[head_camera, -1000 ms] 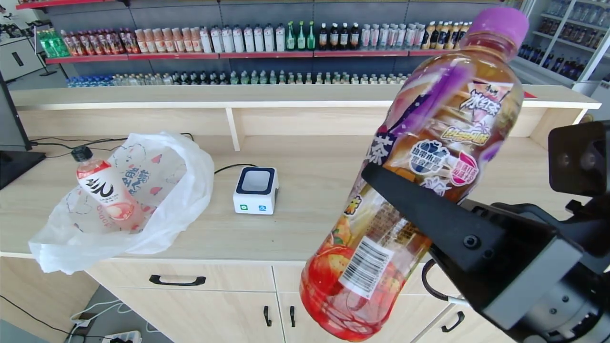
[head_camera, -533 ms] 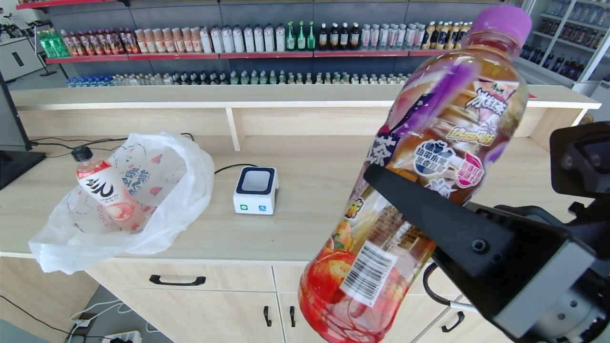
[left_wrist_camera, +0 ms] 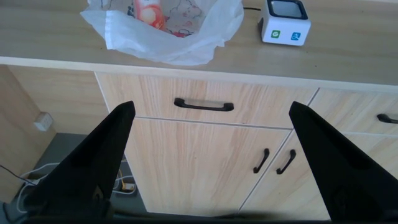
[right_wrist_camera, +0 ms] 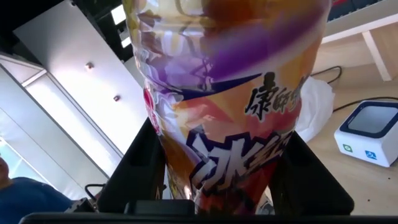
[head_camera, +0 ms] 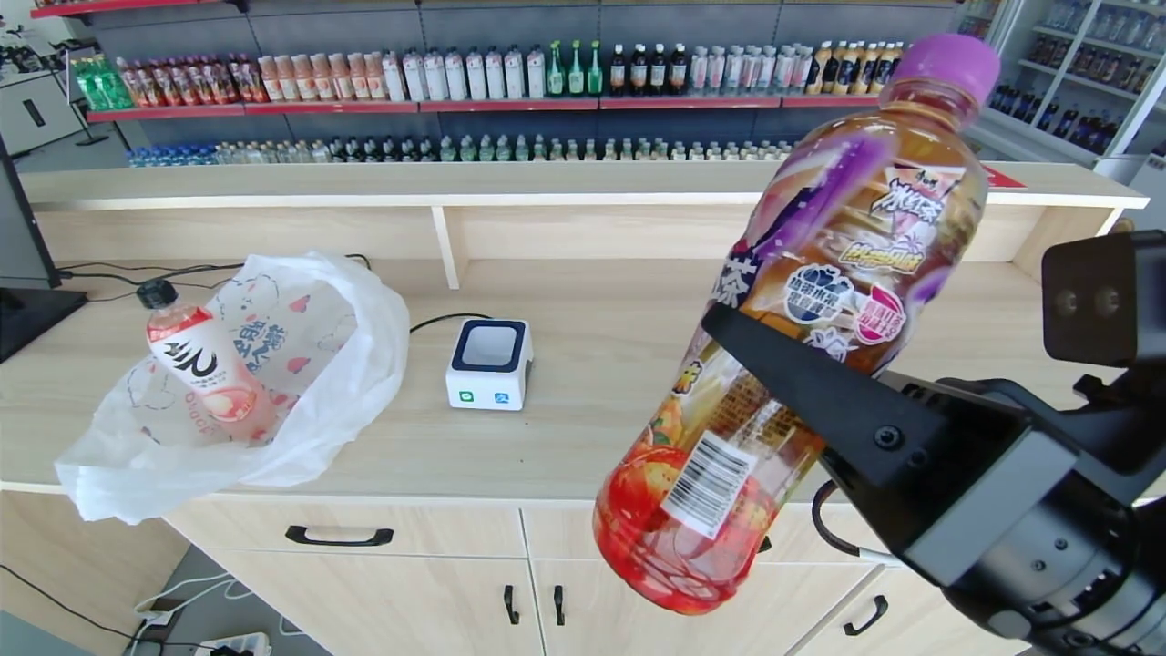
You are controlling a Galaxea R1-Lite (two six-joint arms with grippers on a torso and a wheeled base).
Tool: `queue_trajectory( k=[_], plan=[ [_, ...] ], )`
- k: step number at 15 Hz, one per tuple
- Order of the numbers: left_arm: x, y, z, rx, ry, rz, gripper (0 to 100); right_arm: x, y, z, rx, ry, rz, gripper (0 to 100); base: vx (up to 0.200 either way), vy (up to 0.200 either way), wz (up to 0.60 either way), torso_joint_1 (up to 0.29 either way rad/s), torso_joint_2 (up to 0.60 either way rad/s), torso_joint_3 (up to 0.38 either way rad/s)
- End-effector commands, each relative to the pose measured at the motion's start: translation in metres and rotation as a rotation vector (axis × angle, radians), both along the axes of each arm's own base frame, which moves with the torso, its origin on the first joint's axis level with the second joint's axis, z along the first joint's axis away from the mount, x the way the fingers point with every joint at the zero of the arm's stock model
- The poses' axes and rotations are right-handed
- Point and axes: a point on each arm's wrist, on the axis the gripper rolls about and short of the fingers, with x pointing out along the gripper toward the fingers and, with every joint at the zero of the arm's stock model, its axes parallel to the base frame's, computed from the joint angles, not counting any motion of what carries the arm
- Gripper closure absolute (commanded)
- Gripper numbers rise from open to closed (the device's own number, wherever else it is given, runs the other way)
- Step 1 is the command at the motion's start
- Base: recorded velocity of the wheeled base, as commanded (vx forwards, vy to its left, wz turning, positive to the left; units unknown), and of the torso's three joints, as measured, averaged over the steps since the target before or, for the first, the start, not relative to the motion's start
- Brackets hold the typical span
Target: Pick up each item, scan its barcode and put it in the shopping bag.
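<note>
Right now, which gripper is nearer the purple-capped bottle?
Right. The right gripper is clamped around the purple-capped bottle at mid-body; the left gripper is open in front of the counter, facing the shopping bag.

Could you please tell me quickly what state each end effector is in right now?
Left end effector: open, empty.
Right end effector: closed on the purple-capped bottle.

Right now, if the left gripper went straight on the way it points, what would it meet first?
Most likely the shopping bag on the counter; the left gripper aims there with open jaws. Depth is unclear.
</note>
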Motion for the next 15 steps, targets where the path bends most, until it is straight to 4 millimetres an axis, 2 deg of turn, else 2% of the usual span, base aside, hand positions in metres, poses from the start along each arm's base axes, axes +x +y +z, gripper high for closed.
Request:
queue_trajectory(
  k=[1, 8, 11, 12, 15],
  plan=[
    [0.000, 0.000, 0.000, 0.002, 0.000, -0.001, 0, 0.001, 0.000, -0.001, -0.003, 0.001, -0.004, 100, 0.000, 0.000, 0.00, 0.000, 0.00, 0.000],
    [0.000, 0.000, 0.000, -0.003, 0.000, 0.000, 0, 0.006, 0.000, -0.003, -0.027, -0.017, -0.032, 100, 0.000, 0.000, 0.00, 0.000, 0.00, 0.000],
    [0.000, 0.000, 0.000, -0.003, 0.000, 0.000, 0, 0.017, -0.006, -0.010, -0.097, -0.061, -0.125, 100, 0.000, 0.000, 0.00, 0.000, 0.00, 0.000],
    [0.000, 0.000, 0.000, -0.001, 0.000, 0.002, 0, 0.033, -0.016, -0.019, -0.216, -0.102, -0.248, 100, 0.000, 0.000, 0.00, 0.000, 0.00, 0.000],
    [0.000, 0.000, 0.000, -0.003, 0.000, 0.002, 0, 0.071, -0.045, -0.022, -0.419, -0.199, -0.520, 100, 0.000, 0.000, 0.00, 0.000, 0.00, 0.000]
  ],
)
